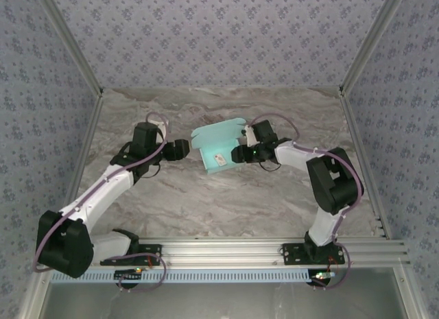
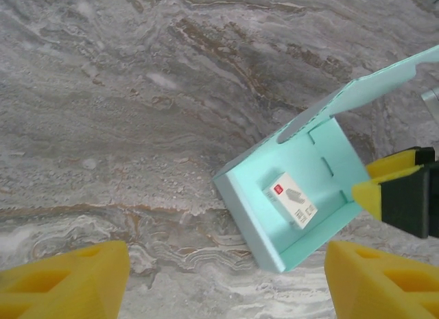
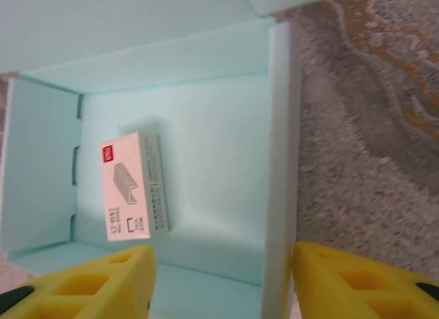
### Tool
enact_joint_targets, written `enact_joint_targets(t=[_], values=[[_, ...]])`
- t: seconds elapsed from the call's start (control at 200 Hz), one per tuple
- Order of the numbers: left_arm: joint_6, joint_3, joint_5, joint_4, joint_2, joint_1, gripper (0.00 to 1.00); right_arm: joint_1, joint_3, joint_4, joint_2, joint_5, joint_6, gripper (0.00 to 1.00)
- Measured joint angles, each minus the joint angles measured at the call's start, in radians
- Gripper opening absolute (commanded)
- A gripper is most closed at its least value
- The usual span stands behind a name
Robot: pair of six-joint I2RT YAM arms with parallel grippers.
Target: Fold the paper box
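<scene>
Nearest the lens, the yellow fingers (image 3: 103,285) of my right gripper (image 3: 223,264) stand apart. They straddle one upright side wall of the paper box (image 3: 206,113) without pinching it, probably to steady that wall. The paper box is pale blue card and sits in the middle of the marbled counter (image 1: 226,209), between my two arms. It is raised into an open tray, with its lid flap tilted up at the far side. A small white carton (image 3: 134,185) lies flat on its floor. My left gripper (image 2: 226,264) hovers just beside the box's opposite corner, jaws wide and empty. I judge it is placed there to press the next wall or flap. The folding looks well along, with the lid not yet closed.
</scene>
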Motion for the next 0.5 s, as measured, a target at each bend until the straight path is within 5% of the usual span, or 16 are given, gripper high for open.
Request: enact_joint_targets(t=[0.5], values=[[0.105,-0.013,0.051,0.195,0.167,-0.002,0.75,-0.069,-0.007,0.047,-0.166,0.142,-0.236,0.61]])
